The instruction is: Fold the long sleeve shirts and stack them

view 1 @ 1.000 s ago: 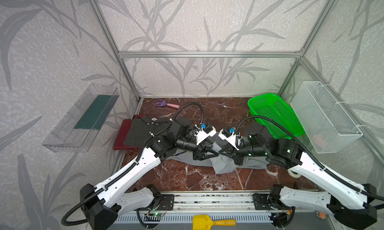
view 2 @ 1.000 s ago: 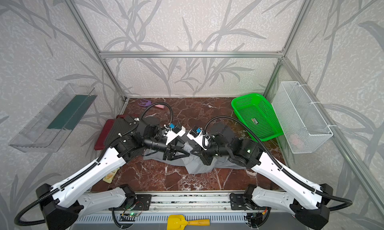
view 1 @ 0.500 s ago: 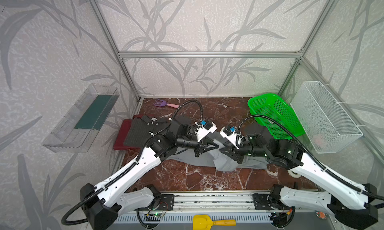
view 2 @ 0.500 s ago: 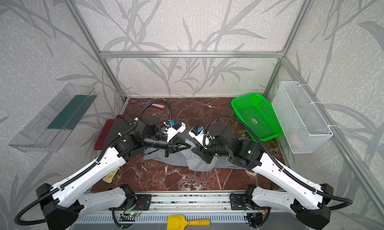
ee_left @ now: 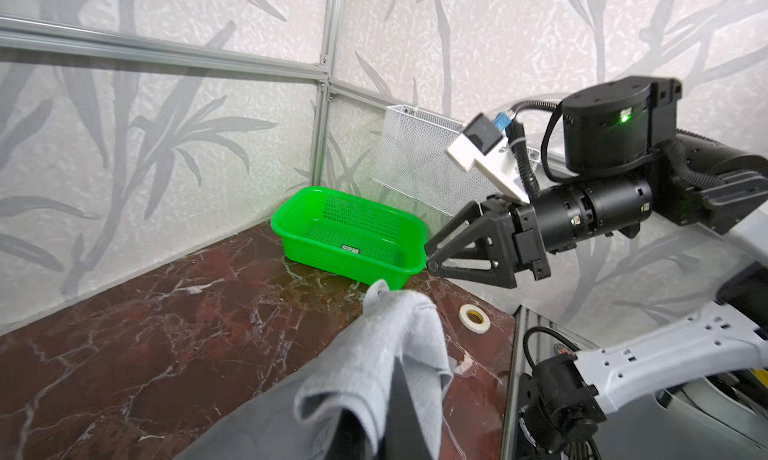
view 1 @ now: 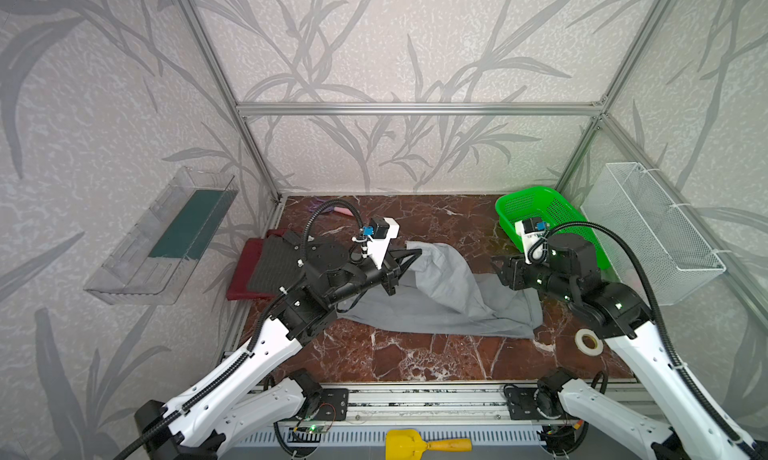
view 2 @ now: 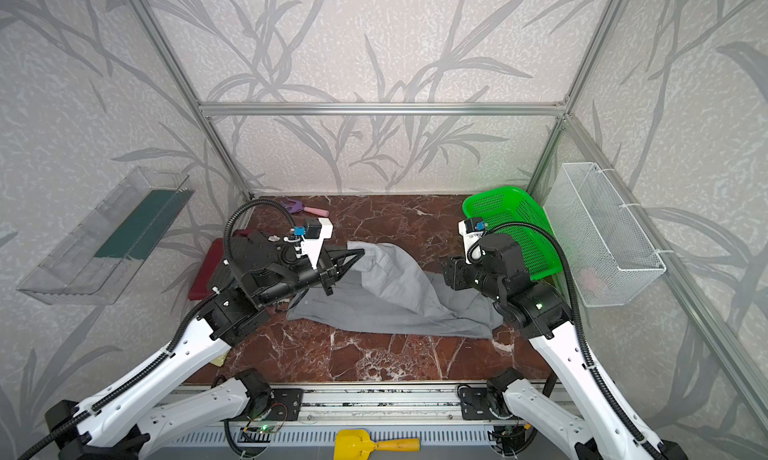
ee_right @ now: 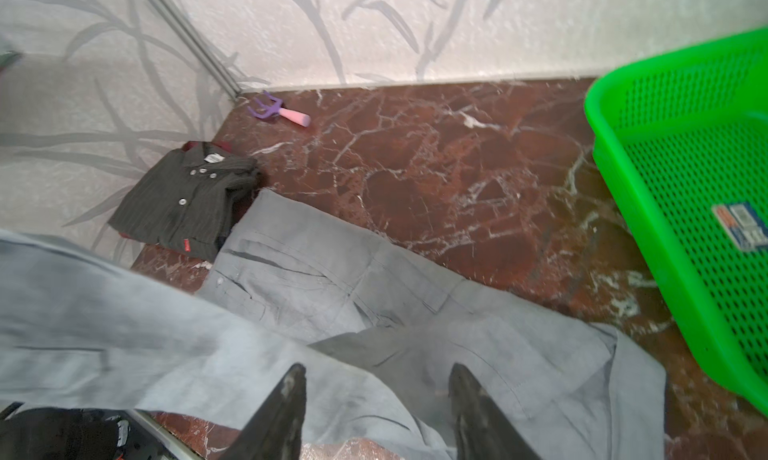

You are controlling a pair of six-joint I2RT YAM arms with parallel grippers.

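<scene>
- The left fingers (view 1: 411, 253) are pinched shut on a raised edge of the light grey shirt (view 1: 440, 296).
- The right fingers (ee_right: 284, 408) are spread apart, above the shirt's end on the counter (view 1: 415, 354).

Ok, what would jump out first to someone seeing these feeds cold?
The light grey shirt sprawled across the middle of the table, one end lifted in the shut left tool. Then the bright green basket in the far right corner, and the folded dark pinstriped shirt at the left edge.
</scene>
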